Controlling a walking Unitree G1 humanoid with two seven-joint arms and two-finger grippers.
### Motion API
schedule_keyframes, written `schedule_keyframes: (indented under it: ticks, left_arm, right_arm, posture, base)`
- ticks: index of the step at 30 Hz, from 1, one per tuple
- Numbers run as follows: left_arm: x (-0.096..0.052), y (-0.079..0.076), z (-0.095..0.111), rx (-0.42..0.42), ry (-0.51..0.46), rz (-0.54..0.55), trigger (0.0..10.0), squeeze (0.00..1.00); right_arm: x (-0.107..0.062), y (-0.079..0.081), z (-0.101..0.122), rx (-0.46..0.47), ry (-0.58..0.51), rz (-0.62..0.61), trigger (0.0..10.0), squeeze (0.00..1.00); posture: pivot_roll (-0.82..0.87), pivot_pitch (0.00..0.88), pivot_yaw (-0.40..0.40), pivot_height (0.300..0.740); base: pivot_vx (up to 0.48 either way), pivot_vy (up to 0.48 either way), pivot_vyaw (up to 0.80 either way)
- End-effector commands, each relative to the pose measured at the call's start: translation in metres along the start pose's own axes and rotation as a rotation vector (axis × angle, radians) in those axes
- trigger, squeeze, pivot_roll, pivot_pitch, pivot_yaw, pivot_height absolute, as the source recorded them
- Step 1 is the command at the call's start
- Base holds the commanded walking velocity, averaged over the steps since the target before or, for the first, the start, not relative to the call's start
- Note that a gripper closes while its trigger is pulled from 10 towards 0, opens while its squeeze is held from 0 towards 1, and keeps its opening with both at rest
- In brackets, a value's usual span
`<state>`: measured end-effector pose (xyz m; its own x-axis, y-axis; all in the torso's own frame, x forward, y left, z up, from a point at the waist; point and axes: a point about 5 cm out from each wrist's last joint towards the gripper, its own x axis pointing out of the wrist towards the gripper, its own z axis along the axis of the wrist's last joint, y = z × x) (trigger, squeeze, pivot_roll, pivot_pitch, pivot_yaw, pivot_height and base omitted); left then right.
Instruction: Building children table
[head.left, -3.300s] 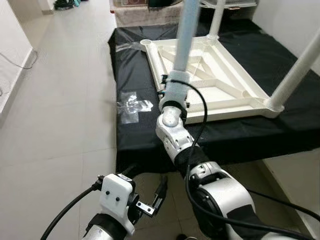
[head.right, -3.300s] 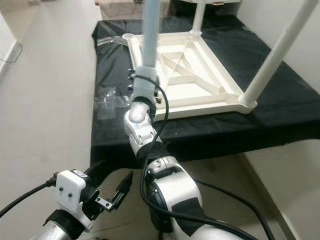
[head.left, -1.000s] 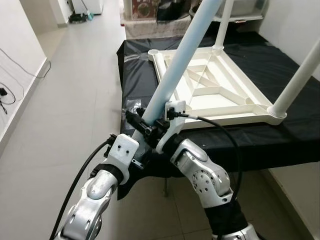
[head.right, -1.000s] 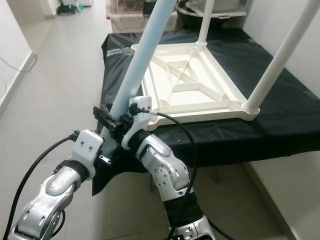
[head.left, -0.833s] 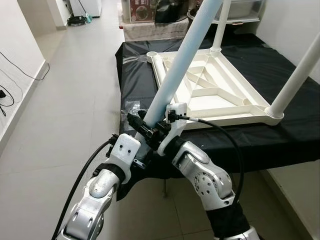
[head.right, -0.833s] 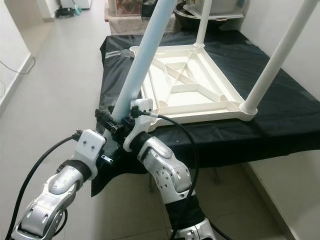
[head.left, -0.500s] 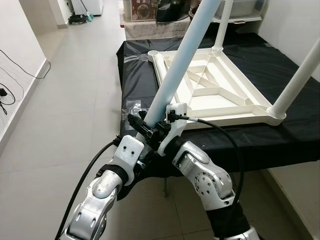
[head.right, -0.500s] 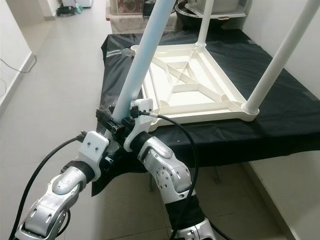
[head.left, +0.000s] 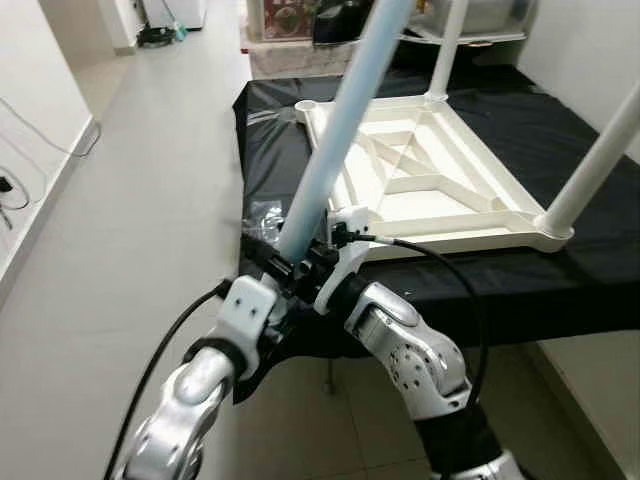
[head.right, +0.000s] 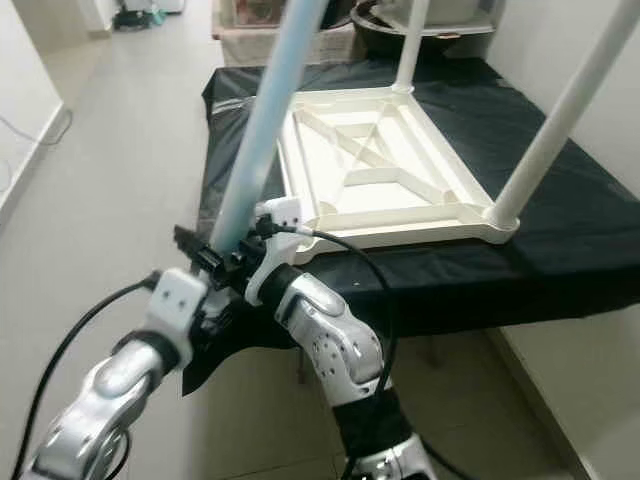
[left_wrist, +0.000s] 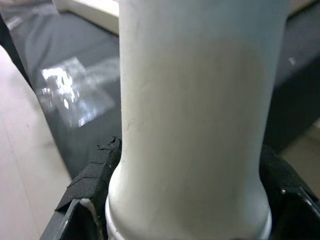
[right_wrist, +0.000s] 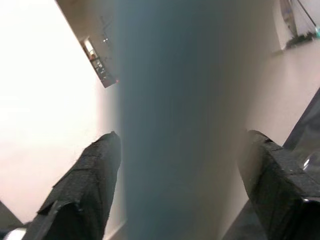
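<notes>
Pale-blue plastic: the loose leg (head.left: 335, 140) is a smooth, stiff tube, judged hollow and light, but long, so it will lever hard about any grip near its end. It slants up from in front of the near left corner of the black-covered platform (head.left: 600, 140), its upper end out of frame.

Left gripper (head.left: 268, 268) sits at the tube's lower end; in the left wrist view its taped black fingers (left_wrist: 92, 175) lie against both sides of the tube, pinching it. Right gripper (head.left: 322, 262) is just beside it, on the tube's other side, and its wrist view shows fingers (right_wrist: 85, 185) flanking the tube, apparently clamped on it too.

Further right, the upturned white tabletop (head.left: 420, 175) lies flat on the cloth, ribbed underside up. One empty socket (head.left: 305, 106) shows at its far left corner; two white legs (head.left: 595, 165) already stand in other corners.

Judgement: the glossy surface is slippery. Hold low with both claws, keep the tube near upright when seating.
</notes>
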<state>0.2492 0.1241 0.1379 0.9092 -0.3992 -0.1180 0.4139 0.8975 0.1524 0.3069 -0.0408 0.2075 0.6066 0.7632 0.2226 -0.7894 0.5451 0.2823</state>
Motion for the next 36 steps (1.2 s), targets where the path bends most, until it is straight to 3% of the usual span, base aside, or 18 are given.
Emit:
schedule_keyframes:
  ticks: [1,7,8,14,19,27,36]
  left_arm:
    - [-0.009,0.006,0.001,-0.019,0.0,-0.024,10.0,0.0]
    - [-0.024,0.01,-0.002,-0.053,0.009,-0.113,10.0,0.0]
    - [-0.032,0.013,-0.002,-0.097,0.008,-0.159,10.0,0.0]
    - [-0.045,0.016,-0.005,-0.153,0.03,-0.257,10.0,0.0]
    - [-0.049,0.015,-0.007,-0.196,0.034,-0.285,10.0,0.0]
    - [-0.046,0.0,-0.009,-0.211,0.042,-0.354,10.0,0.0]
    - [-0.051,-0.005,-0.01,-0.239,0.047,-0.381,10.0,0.0]
  right_arm:
    - [-0.001,-0.005,0.001,-0.012,-0.001,0.026,10.0,0.0]
    - [-0.004,-0.013,-0.001,-0.02,0.044,0.082,10.0,0.0]
    - [-0.005,-0.012,-0.002,0.0,0.068,0.138,10.0,0.0]
    - [-0.009,-0.005,-0.006,0.038,0.122,0.264,10.0,0.0]
    - [-0.01,0.0,-0.008,0.079,0.131,0.319,10.0,0.0]
    - [-0.001,0.006,-0.008,0.212,0.099,0.352,10.0,0.0]
    - [0.0,0.011,-0.013,0.245,0.122,0.402,10.0,0.0]
  posture:
    - [0.07,0.094,0.005,0.74]
    - [0.08,0.102,0.005,0.74]
    - [0.08,0.102,0.005,0.74]
    - [0.08,0.107,0.01,0.74]
    - [0.08,0.107,0.01,0.74]
    - [0.08,0.107,0.011,0.74]
    - [0.08,0.108,0.009,0.74]
  base:
    - [0.0,0.0,0.0]
    - [0.0,0.0,0.0]
    - [0.0,0.0,0.0]
    - [0.0,0.0,0.0]
    - [0.0,0.0,0.0]
    - [0.0,0.0,0.0]
    - [0.0,0.0,0.0]
